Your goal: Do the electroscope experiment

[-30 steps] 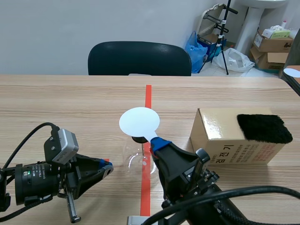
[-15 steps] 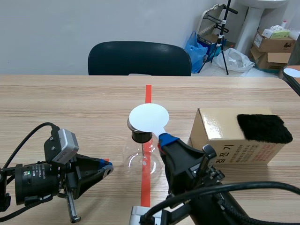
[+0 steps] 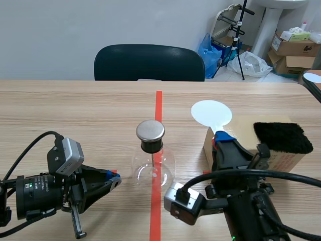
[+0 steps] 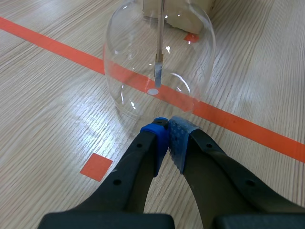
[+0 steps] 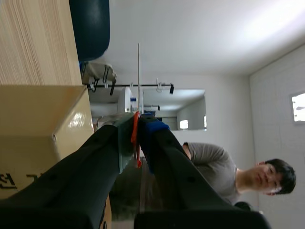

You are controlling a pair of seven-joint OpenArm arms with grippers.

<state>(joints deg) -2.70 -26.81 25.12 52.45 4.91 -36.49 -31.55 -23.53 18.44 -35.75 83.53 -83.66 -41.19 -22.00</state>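
On the orange-red tape line [image 3: 158,103], midway between the 2 arms, stands the electroscope [image 3: 153,168], a clear glass flask with a black neck and a bare metal cap [image 3: 150,130]. 1 second ago the white disc [image 3: 211,112] hung right over that cap and hid it. Now it has swung away to the right and sits above the near corner of the cardboard box [image 3: 241,128], near the black fur pad [image 3: 282,136] lying on the box. The right gripper [image 3: 224,138] has the disc's stem pinched tight between its 2 pads, with the disc lying flat out beyond them. I judge the disc is headed for a rub on the fur, to be charged before it goes back to the cap. The left gripper [image 4: 167,126] is closed on nothing and lies low, its tips close to the flask's wall.
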